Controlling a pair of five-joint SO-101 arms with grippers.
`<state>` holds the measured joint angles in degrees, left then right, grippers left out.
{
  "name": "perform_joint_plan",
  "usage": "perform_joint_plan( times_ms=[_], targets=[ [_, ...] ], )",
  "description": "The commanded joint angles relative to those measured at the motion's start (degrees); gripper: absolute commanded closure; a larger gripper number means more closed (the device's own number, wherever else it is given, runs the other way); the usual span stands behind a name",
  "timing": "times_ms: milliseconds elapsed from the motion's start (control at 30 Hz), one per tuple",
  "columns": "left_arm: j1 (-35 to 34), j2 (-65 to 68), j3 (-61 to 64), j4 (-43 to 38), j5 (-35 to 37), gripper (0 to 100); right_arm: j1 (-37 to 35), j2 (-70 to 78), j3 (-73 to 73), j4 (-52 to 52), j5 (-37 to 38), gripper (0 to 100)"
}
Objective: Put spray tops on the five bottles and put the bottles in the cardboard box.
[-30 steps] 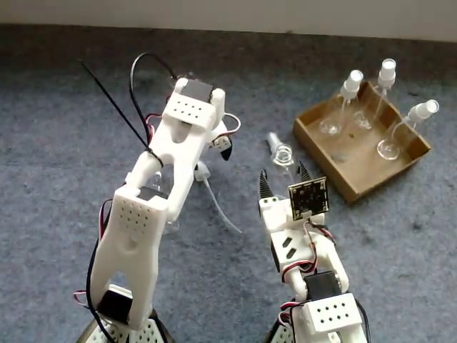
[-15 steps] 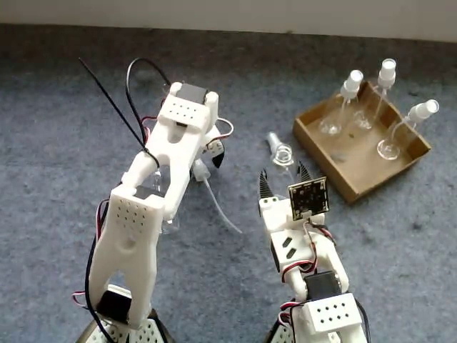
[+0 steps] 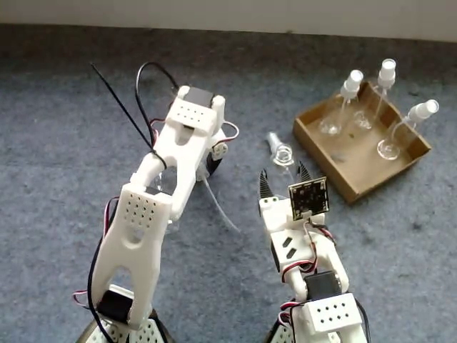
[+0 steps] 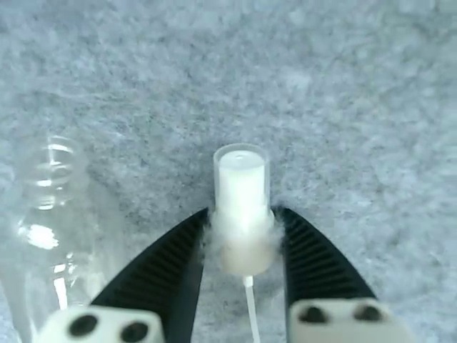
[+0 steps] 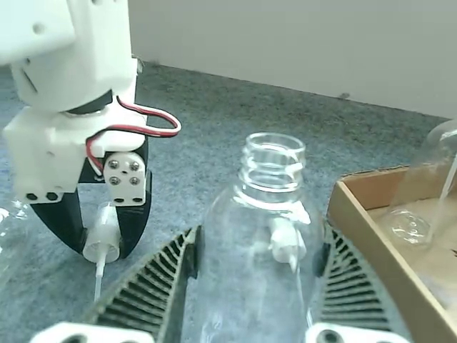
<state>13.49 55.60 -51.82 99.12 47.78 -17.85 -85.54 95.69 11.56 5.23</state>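
Clear plastic up front: the right gripper has its ribbed jaws closed against both sides of the open bottle. The bottle is held upright above the grey carpet, just short of the cardboard box, mouth bare and facing up.

Beyond it, on the side away from the cardboard box, hangs the left gripper. Its black jaws are pinched in narrow on the white spray top, gripping it around the collar, with the thin dip tube running away below.

Here's what the next move looks to turn on: the spray top sits off to the bottle's far-from-box side. Its long axis looks roughly level, unlike the bottle's neck. The left arm holds the spray top, so I'd expect it to bring the tube across, toward the cardboard box, and over the mouth.

A last uncapped bottle lies right beside the left gripper, farther again from the cardboard box.

Deepest in, the cardboard box holds three capped bottles.
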Motion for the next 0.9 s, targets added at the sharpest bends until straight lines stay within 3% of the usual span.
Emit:
perform_joint_plan(
  times_ms=[0,133,367,667,867],
  targets=[
    [2.68,-3.74,-5.32,1.14,0.18,100,-0.84,-0.84,6.64,-1.01,-0.35,82.1],
    [2.68,-9.01,-5.05,1.32,-1.32,100,-0.84,-0.84,6.64,-1.27,-0.35,82.1],
    [1.45,-22.9,3.91,1.32,-17.23,100,-2.86,-0.84,6.64,-1.27,-0.35,82.0],
    [-0.13,-44.79,19.3,1.23,-19.52,100,-5.23,-0.75,6.64,-1.45,-0.35,82.0],
    [-1.89,-57.01,28.18,0.97,-29.27,100,-10.07,-0.84,6.64,-3.3,-0.26,82.0]
  ],
)
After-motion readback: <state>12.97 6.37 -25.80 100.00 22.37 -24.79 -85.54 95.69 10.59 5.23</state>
